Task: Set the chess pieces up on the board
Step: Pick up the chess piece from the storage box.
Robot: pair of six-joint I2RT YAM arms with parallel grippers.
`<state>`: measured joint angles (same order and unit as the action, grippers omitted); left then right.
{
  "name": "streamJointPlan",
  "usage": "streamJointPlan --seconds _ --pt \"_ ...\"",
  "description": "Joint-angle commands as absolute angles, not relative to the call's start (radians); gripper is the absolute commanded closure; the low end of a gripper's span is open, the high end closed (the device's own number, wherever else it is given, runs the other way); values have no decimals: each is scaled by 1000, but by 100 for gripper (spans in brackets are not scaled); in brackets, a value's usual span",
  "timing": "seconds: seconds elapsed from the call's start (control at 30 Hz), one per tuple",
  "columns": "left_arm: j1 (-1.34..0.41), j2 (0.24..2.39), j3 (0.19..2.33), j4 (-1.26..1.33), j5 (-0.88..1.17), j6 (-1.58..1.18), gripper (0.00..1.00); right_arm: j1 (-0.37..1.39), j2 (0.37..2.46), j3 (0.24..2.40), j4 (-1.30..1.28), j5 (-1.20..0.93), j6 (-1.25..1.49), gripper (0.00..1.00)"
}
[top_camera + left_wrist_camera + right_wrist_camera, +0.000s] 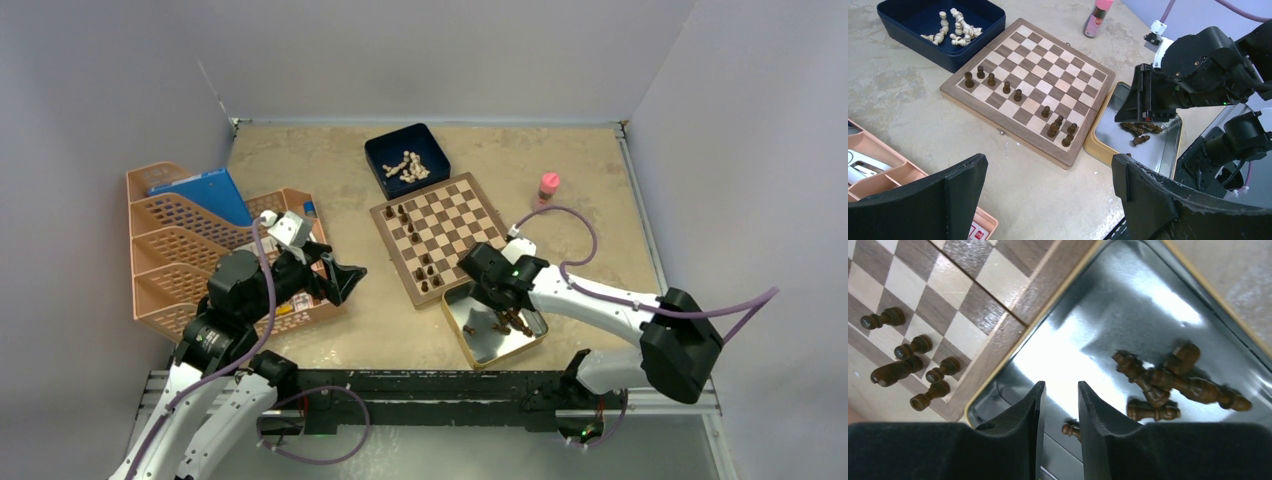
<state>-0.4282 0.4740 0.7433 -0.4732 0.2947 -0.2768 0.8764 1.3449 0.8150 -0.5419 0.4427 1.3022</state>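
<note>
The board (440, 235) lies at the table's middle, with several dark brown chess pieces (425, 270) standing along its left and near edges; they also show in the left wrist view (1055, 127). More dark pieces (1168, 377) lie tumbled in the silver tin (1088, 315) beside the board's near corner. My right gripper (1060, 385) hangs over the tin, jaws a narrow gap apart with nothing between the tips. One small pawn (1070, 429) lies in the tin, partly hidden behind the right finger. My left gripper (1048, 165) is wide open and empty over bare table, left of the board.
A dark blue box (405, 160) with pale cream chessmen sits behind the board. A pink bottle (548, 187) stands to the board's right. An orange desk organiser (190, 250) fills the left side, under my left arm. White walls enclose the table.
</note>
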Motion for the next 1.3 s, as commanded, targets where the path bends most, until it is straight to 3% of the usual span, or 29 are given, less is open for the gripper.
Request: streamJointPlan --seconds 0.0,0.37,0.63,1.27 --pt "-431 475 759 -443 313 -267 5 874 1292 809 -655 512 1422 67" --pt "-431 470 758 -445 320 -268 5 874 1331 886 -784 646 1322 67" --pt "-431 470 755 -432 335 -269 5 874 1410 878 -772 616 1190 65" --pt "-431 458 755 -434 331 -262 5 873 1543 893 -844 645 1206 65"
